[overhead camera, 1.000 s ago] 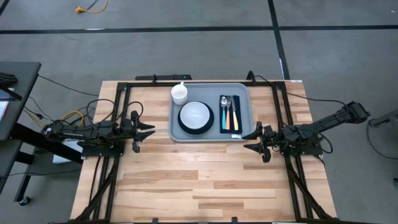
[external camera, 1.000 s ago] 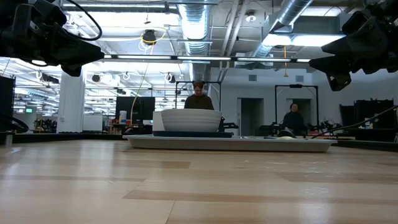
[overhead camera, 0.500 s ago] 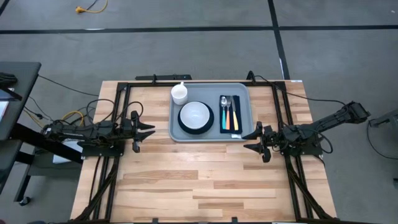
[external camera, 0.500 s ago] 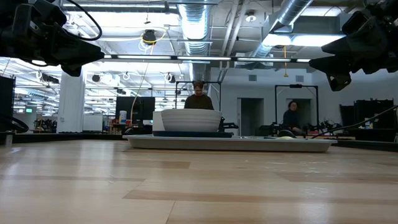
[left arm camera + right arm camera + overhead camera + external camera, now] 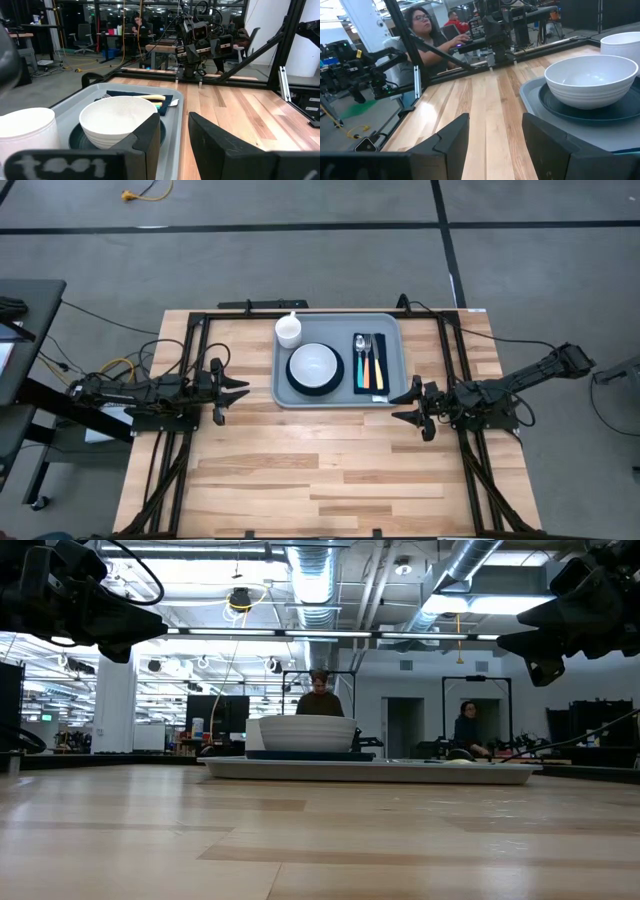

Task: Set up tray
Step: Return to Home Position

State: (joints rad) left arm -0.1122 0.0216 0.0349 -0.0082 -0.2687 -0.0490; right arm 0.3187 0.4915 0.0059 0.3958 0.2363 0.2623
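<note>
left gripper (image 5: 232,393): fingers apart, held high, pointing inward | right gripper (image 5: 403,404): fingers apart (facing the left one)

A light wooden table (image 5: 300,840) fills the foreground, and the low grey tray (image 5: 430,771) lies across its far end. On the tray, a white bowl (image 5: 300,732) sits on a dark plate (image 5: 310,754). The left arm (image 5: 70,600) and right arm (image 5: 580,615) hang dark in the upper corners, and two people (image 5: 320,700) (image 5: 467,730) show in the room behind.

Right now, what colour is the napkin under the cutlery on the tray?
Dark navy; the napkin shows best in the high view.
</note>
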